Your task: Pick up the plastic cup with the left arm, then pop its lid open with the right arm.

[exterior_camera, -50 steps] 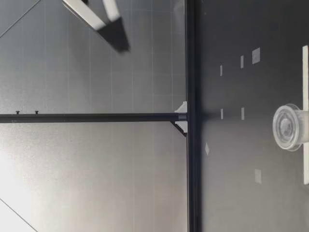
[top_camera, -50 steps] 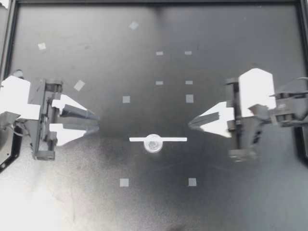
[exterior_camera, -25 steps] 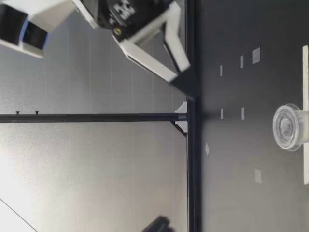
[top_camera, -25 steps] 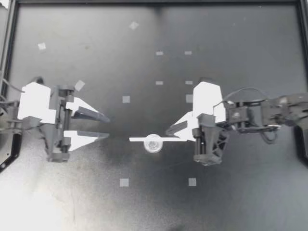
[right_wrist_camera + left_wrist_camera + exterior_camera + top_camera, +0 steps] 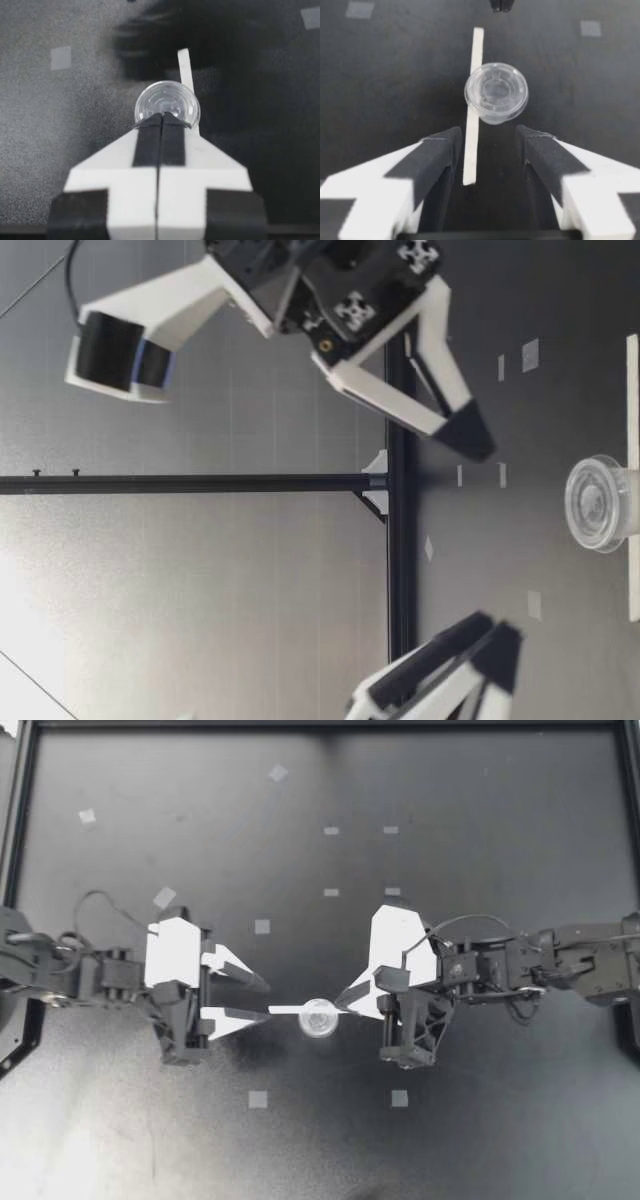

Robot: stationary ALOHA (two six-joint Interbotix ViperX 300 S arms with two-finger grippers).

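Surface: matte black surface (image 5: 480, 800), dotted with small grey tape squares (image 5: 258, 1099).
Room: grey panelled wall (image 5: 200, 570) behind a black frame rail (image 5: 200, 483).
Cup: small clear round plastic cup (image 5: 319, 1017), upright with its mouth up, sitting on a thin white strip (image 5: 285, 1010) whose long axis runs from claw to claw.
My left claw (image 5: 265, 1001): spread wide, with the cup just ahead of it.
My right claw (image 5: 343, 1002): fingers pressed together and empty, tips by the cup's rim.

A flat black table (image 5: 500, 800) has a thin black rim (image 5: 320, 725) around it. Little grey tape squares (image 5: 262, 927) are stuck on it, well apart. A long white tape strip (image 5: 283, 1010) lies flat near the middle. Behind the table is a plain grey wall (image 5: 200, 590). A thin black pole (image 5: 200, 483) stands up at the far edge.
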